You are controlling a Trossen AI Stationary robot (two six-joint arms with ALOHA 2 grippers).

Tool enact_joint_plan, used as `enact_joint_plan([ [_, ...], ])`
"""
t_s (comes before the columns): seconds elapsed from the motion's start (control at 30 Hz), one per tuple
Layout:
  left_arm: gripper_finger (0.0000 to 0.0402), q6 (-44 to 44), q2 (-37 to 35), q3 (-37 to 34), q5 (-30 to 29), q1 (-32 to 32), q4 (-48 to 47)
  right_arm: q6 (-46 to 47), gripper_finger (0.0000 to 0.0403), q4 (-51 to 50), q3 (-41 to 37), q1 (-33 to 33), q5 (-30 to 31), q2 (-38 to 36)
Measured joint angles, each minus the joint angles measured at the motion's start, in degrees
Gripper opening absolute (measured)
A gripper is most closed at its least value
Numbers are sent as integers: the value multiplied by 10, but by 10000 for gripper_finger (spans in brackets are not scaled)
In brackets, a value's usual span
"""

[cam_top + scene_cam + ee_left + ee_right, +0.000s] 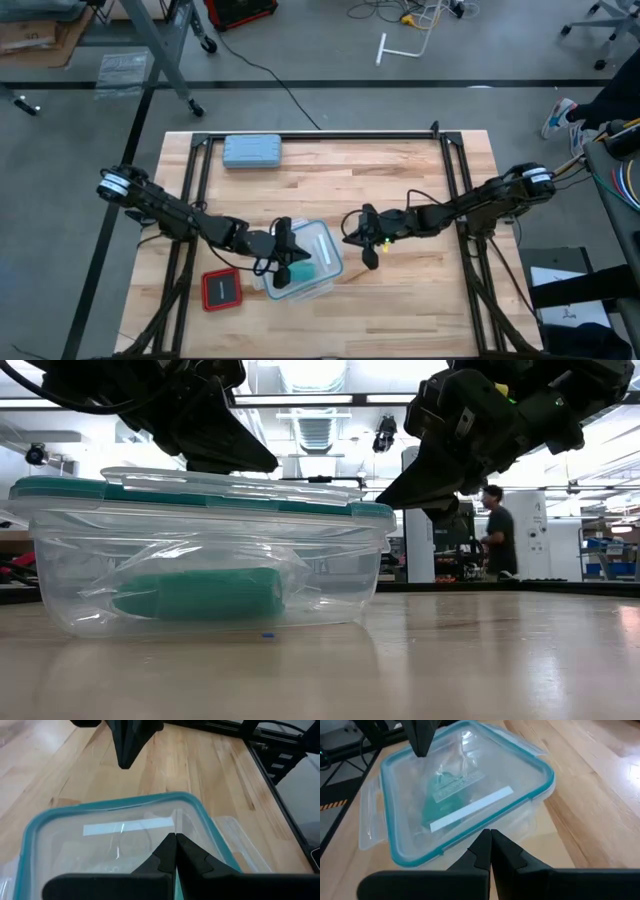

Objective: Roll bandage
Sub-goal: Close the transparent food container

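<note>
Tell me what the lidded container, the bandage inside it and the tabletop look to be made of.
Container: clear, glossy plastic; the contents show through its walls, and its lid has a teal rim.
Bandage: matte teal cloth, apparently soft, sitting in a crinkled clear bag.
Tabletop: pale wood planks with visible grain and a smooth, slightly shiny finish.

This is a robotics lab or workshop. A wooden table (330, 190) topped with a black metal frame (320, 136) sits on a grey concrete floor (300, 60) strewn with cables (400, 14). Rolling office chairs (610, 25) stand at the edge, and a person (497, 530) stands under exposed ceiling ducting (315, 420) among shelving.
</note>
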Motion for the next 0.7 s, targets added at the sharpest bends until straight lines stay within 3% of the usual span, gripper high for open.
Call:
enact_joint_plan([
  [0.13, 0, -11, -1, 0, 0, -2, 1, -6, 3, -25, 9, 0, -22, -7],
  [0.2, 0, -31, -2, 0, 1, -2, -1, -7, 12, -91, 36, 0, -29, -18],
  [0.37, 0, -50, -2, 0, 1, -2, -13, -42, 55, -417, 160, 5, -30, -25],
  [0.5, 0, -55, -6, 0, 2, -2, -12, -84, 92, -617, 271, 5, -32, -13],
  [0.6, 0, -55, -9, 0, 2, -2, -18, -133, 86, -764, 339, 6, -68, -8],
  [0.7, 0, -56, -12, 0, 3, -2, -18, -141, 47, -855, 382, 8, -58, -7],
])
